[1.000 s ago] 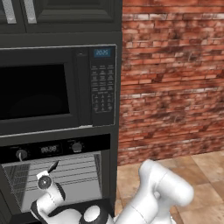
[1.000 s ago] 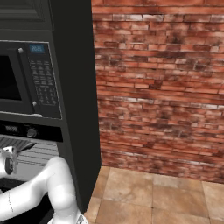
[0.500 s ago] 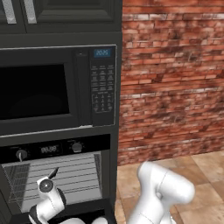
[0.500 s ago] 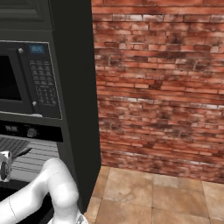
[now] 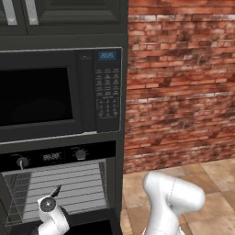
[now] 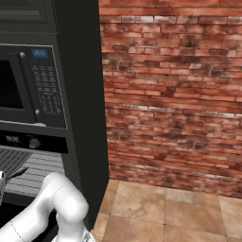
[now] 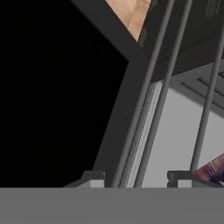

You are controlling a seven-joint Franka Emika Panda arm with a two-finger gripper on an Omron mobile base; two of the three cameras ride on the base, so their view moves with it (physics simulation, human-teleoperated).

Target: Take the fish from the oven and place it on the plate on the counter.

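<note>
The black oven (image 5: 59,158) stands open under the microwave, its grey wire rack (image 5: 78,186) bare to view. My wrist (image 5: 47,205) sits low in front of the rack, pointing into the cavity. A thin dark pointed sliver (image 5: 55,191) sticks up just beyond the wrist; I cannot tell whether it is the fish or a finger. In the hand view my gripper (image 7: 135,179) is open, with rack wires (image 7: 148,100) running between its tips. A small reddish-purple fan shape (image 7: 213,170), perhaps a fish tail, lies beside the right tip. The blue plate and the counter are out of view.
A black microwave (image 5: 50,94) with a keypad sits right above the oven. The dark cabinet column (image 6: 87,118) ends at a red brick wall (image 6: 175,90). Tan floor tiles (image 6: 160,208) spread to the right. My white elbow (image 5: 174,195) hangs over that floor.
My wrist has sunk lower in front of the oven rack, and the dark sliver has dropped with it. The elbow has also come down a little.
</note>
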